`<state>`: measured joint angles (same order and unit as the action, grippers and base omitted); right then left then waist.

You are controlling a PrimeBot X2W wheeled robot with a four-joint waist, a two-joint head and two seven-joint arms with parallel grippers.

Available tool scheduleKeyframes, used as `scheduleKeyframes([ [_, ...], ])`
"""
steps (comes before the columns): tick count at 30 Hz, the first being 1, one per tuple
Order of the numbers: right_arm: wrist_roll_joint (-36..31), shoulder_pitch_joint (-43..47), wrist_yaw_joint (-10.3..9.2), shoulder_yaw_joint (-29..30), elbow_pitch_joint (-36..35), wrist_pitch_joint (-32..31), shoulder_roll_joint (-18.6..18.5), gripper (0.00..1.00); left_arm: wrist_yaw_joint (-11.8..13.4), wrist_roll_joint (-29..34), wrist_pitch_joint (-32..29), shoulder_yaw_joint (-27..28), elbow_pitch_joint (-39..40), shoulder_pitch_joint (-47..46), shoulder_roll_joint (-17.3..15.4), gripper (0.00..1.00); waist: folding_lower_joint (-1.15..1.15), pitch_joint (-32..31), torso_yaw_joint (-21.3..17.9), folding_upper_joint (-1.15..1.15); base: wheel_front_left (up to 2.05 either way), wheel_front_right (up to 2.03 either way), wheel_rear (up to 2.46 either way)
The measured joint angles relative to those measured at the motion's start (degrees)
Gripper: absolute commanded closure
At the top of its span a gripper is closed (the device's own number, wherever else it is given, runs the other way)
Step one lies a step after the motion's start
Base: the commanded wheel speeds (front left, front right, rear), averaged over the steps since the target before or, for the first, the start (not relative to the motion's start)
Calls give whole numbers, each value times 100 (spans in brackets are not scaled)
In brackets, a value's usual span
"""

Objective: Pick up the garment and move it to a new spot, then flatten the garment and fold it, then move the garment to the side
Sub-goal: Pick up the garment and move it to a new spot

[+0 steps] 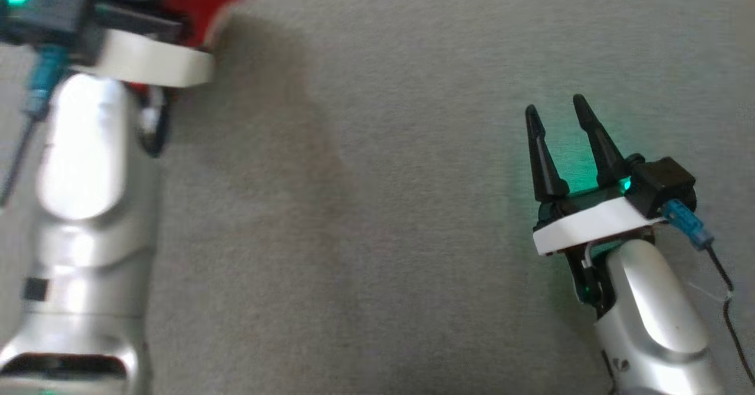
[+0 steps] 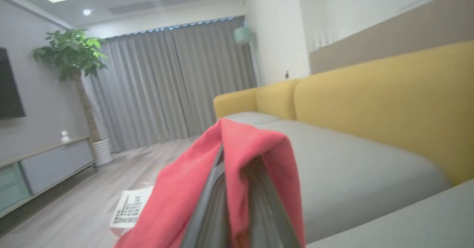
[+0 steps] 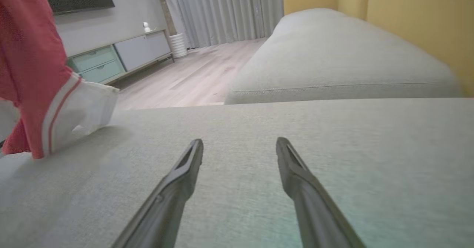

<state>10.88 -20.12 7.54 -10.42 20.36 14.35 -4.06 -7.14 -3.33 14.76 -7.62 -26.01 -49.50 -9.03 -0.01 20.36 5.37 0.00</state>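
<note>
Red garment hangs draped over our left gripper, which is clenched on it and holds it above the left side of the sofa cushion for carrying. Our right gripper rests released, low over that cushion, leaving room.

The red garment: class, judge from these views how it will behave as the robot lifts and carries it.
Probably floppy: the garment drapes over the fingers in soft folds. Likely light, since it hangs from one pinch. Its white hem hangs down to the grey cushion, so it may drag.
</note>
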Motion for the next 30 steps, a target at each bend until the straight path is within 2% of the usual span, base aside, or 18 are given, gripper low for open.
scheduleKeyframes([
  [7,290,269,0,18,89,2,27,0,-45,-491,1,-864,441,106,661,100,0,-475,-680,0,0,0,0],
  [15,426,446,0,-9,105,2,43,0,-5,-1150,1,-1346,358,789,733,100,0,-809,-1253,0,0,0,0],
  [16,426,461,0,-5,122,2,45,0,33,-1258,1,-1448,346,928,734,73,0,-841,-1305,0,0,0,0],
  [17,426,465,0,-4,147,2,45,0,68,-1324,1,-1533,326,1062,734,35,0,-868,-1341,0,0,0,0],
  [18,426,465,0,1,168,2,46,0,93,-1350,1,-1621,274,1188,733,0,0,-896,-1360,0,0,0,0],
  [23,425,515,0,98,252,2,55,0,338,-1348,-2,-1678,-33,1984,724,0,1,-992,-1238,0,0,0,0],
  [25,425,581,0,122,320,2,58,0,472,-1280,-4,-1436,-78,2555,709,0,1,-1061,-1106,0,0,0,0],
  [30,425,616,0,193,381,2,66,0,564,-1105,-5,-820,62,3445,669,0,1,-1225,-887,0,0,0,0],
])
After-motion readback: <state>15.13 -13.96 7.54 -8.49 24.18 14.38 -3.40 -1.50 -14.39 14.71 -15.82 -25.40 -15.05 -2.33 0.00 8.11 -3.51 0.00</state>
